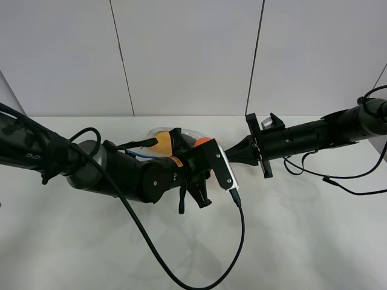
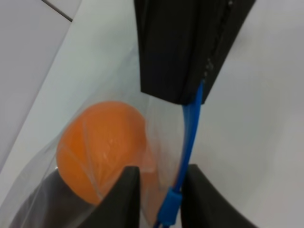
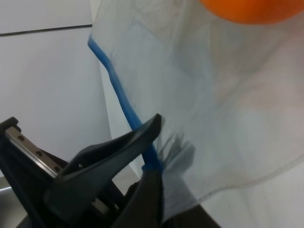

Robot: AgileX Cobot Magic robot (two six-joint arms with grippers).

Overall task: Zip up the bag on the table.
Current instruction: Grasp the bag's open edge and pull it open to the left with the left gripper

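The left arm's dark fingers (image 2: 124,199) flank the blue slider (image 2: 168,209); I cannot tell whether they pinch it. The right arm's fingers (image 3: 118,147) are clamped on the thin blue strip (image 3: 121,102) of the clear plastic zip bag (image 1: 187,132), which lies centre-far on the white surface (image 1: 302,241). The slide is best drawn straight along a taut strip.
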